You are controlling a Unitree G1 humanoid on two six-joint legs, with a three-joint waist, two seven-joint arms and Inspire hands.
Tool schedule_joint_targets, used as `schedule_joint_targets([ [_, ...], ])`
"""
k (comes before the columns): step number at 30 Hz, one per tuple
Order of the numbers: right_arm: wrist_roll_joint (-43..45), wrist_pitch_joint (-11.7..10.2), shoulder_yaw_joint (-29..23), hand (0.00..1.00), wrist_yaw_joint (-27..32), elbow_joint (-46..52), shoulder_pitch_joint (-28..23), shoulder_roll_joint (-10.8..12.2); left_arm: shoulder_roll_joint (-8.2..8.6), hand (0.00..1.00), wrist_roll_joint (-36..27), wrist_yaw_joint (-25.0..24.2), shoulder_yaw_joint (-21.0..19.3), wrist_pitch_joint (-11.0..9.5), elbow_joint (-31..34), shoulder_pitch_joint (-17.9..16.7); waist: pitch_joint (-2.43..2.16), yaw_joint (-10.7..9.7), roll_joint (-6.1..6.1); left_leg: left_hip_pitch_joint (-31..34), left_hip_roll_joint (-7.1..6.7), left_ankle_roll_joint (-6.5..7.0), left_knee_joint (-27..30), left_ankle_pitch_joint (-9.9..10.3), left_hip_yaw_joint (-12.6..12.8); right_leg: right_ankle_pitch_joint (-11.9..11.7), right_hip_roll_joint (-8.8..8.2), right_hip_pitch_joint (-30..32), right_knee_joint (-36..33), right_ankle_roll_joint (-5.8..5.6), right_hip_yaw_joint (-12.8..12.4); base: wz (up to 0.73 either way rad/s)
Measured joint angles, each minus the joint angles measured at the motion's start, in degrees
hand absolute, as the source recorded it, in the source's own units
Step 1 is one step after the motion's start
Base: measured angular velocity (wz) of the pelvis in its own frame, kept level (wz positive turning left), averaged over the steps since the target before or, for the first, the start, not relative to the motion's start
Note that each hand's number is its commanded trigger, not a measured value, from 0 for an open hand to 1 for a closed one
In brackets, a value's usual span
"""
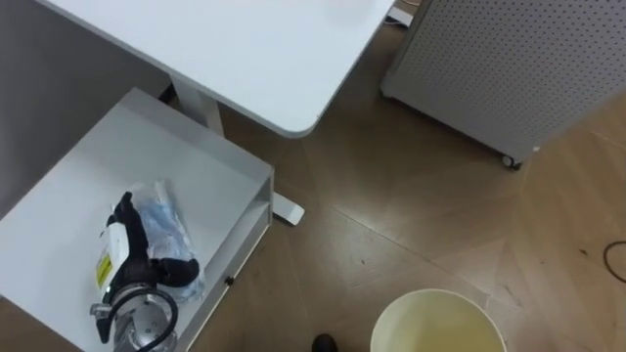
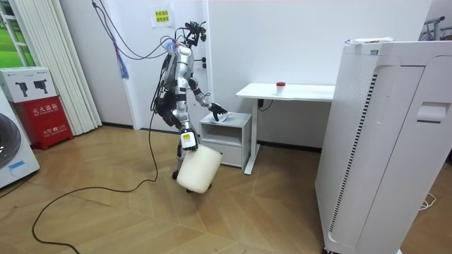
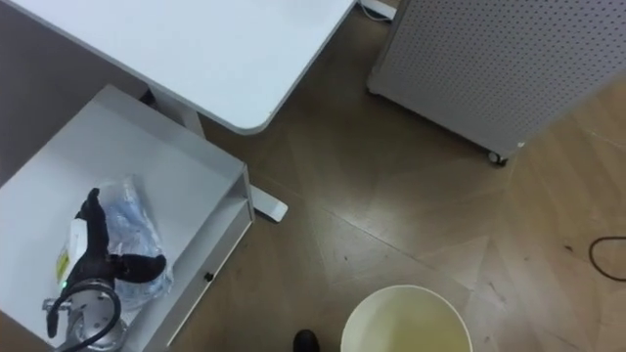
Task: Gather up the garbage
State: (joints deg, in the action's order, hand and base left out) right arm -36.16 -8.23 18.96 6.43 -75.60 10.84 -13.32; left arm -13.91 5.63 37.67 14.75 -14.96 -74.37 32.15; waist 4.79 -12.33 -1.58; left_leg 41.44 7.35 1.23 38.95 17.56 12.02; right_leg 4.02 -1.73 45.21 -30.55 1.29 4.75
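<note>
**Left hand spread on the bag at the cabinet's edge**

Near the front lip of the smooth white cabinet top (image 1: pixel 68 196), the left hand (image 1: pixel 137 244) lies open, fingers straight, over a crumpled clear plastic bag (image 1: pixel 168 220). The rounded desk (image 1: pixel 264 59) corner juts out beside the cabinet. Bare wood floor (image 1: pixel 391 225) lies open alongside. A round cream bin (image 1: pixel 430 328) hangs at the right hand (image 2: pixel 187 139), whose grip I cannot tell.

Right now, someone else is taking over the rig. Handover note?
Left hand: open, spread over the clear plastic wrapper on the white side cabinet; the wrapper is not lifted.
Right hand: low at the robot's side, with the cream bin hanging from it; grip unreadable.
Done: the reach to the garbage.
Left: close on the wrapper, lift it, drop it in the bin.
</note>
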Motion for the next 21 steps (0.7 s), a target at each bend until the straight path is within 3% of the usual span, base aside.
schedule_joint_targets([
  [8, -0.6, 0.6, 0.0, 1.00, 1.0, 0.0, 0.3, 0.1, -0.74, 0.00, -0.1, -1.1, -0.2, 0.7, -1.4, 0.0, -0.03, 0.7, 0.00, 1.5, 0.47, -0.05, 0.0, 0.1, 0.0, -0.5, 0.49, 1.1, 1.0, 0.07, 0.0, -0.01],
  [9, -0.6, 0.9, 0.0, 1.00, 1.1, -0.1, 0.3, 0.1, -0.72, 0.09, -0.2, -1.5, -0.2, 0.8, -1.0, 0.0, -0.06, 1.0, 0.04, 1.8, 0.48, -0.06, 0.0, 0.1, 0.0, -0.5, 0.51, 1.3, 1.0, 0.07, 0.1, 0.00],
  [10, -0.6, 1.1, -0.1, 1.00, 1.1, -0.1, 0.3, 0.0, -0.75, 0.66, -0.2, -2.0, -0.5, 0.9, -1.0, 0.3, -0.07, 1.4, 0.05, 1.9, 0.47, -0.06, 0.0, 0.1, 0.0, -0.5, 0.50, 1.5, 1.0, 0.07, 0.0, 0.00],
  [11, -0.6, 1.3, -0.1, 1.00, 1.1, -0.1, 0.3, -0.1, -0.75, 1.00, -0.2, -2.3, -0.5, 0.9, -1.0, 0.3, -0.07, 1.5, 0.05, 1.9, 0.46, -0.06, -0.1, 0.1, 0.1, -0.5, 0.49, 1.5, 1.0, 0.07, 0.0, 0.00],
  [17, -0.5, 2.1, -0.2, 1.00, 1.1, -0.1, 0.6, -0.3, -1.34, 1.00, 0.3, -2.7, -1.0, 1.9, -1.1, 0.3, -0.13, 1.9, 0.06, 1.7, 0.20, -0.04, 0.0, 0.0, 0.1, -0.5, 0.24, 1.5, 0.7, 0.07, -0.1, 0.00],
  [19, -0.5, 2.1, -0.2, 1.00, 1.2, -0.1, 0.6, -0.3, -2.93, 1.00, 2.2, -3.5, -1.0, 3.4, -1.5, 0.5, -0.17, 1.9, 0.00, 1.0, 0.01, -0.02, -0.4, -0.1, 0.3, -0.5, 0.19, 1.2, 0.6, 0.03, -0.5, -0.04],
  [21, -0.6, 2.3, -0.2, 1.00, 1.3, -0.2, 0.6, -0.3, -3.04, 1.00, 2.9, -3.5, -1.0, 4.6, -1.6, 0.3, -0.21, 1.8, -0.03, 0.3, -0.13, -0.01, -0.7, -0.1, 0.4, -0.5, 0.14, 0.7, 0.7, -0.01, -0.8, -0.05],
])
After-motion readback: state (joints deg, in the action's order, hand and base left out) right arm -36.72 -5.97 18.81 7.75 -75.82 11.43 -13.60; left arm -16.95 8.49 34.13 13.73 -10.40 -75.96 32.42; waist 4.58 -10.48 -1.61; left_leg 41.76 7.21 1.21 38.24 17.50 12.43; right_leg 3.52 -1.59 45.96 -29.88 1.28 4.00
